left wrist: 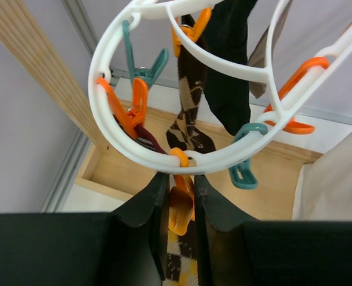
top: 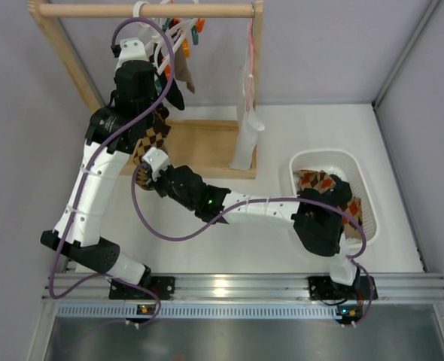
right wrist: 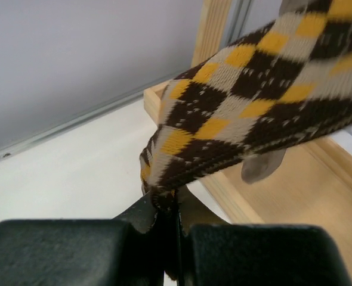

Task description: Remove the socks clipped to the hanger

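The ring-shaped hanger [left wrist: 185, 159] is smooth, glossy white plastic, and the orange clip [left wrist: 181, 214] at lower centre of the left wrist view is the same shiny plastic, set between the matt black plastic fingers of the left claw [left wrist: 180, 190]. The checked sock [right wrist: 253, 101] filling the upper right of the right wrist view is soft, fuzzy knit cloth. Overhead, the rail frame [top: 147, 10] along the top is pale matt wood, and the bar [top: 244, 286] along the bottom is brushed metal.

The top view looks down from above and behind the arm bases, taking in the worktop [top: 320, 128] and wooden rail frame [top: 94, 10]. The left wrist camera tilts somewhat downward past the left claw [left wrist: 179, 180], near the hanger [left wrist: 101, 65]. The right wrist camera sits close behind the right claw [right wrist: 171, 205] — both, like the top view, catch the diamond-checked sock [right wrist: 253, 101].
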Controlling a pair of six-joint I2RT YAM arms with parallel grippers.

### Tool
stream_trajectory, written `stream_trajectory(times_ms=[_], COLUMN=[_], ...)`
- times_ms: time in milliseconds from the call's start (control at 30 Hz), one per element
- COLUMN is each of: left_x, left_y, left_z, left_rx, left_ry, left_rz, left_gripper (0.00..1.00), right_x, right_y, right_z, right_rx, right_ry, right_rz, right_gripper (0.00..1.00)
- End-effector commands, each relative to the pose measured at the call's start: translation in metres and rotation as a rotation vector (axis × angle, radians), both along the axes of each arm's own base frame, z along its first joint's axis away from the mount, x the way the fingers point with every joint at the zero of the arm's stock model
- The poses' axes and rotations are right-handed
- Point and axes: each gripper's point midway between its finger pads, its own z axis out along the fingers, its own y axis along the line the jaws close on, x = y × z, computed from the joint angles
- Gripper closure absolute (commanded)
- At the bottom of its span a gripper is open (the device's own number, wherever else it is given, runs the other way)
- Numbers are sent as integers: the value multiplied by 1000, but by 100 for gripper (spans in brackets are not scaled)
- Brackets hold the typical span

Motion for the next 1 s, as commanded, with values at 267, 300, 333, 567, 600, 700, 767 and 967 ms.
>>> stream_trajectory(times_ms=[267,300,333,567,600,700,767,967], left_x=[-7,-8,-10,-33,-42,-63,-72,-125], left_y=[-9,-12,-14,-34,-36,-36,-37,-12], left_z=[7,5,4,0,4,6,-9,-34], left_rx=[-45,-55,-63,-182,-199,-240,-250,-254], left_ry=[-17,-14,-10,-5,-16,-30,-1,-14], left_rz=[-59,-73,-88,-217,-247,-286,-303,-293], left_gripper=[76,71,66,32,29,9,2,2], right_x=[-31,-34,-36,-52,-52,-52,-50,-49], right_y=[-51,-67,-79,-199,-220,-273,-303,-394], right_z=[12,-10,-13,-12,-28,-32,-22,-4], right_rx=[46,17,19,-8,-60,-115,-87,-57], right_ry=[25,59,72,153,173,194,209,249], right_rz=[-30,-55,-69,-238,-292,-412,-496,-704], right_gripper=[100,100,100,100,100,100,100,100])
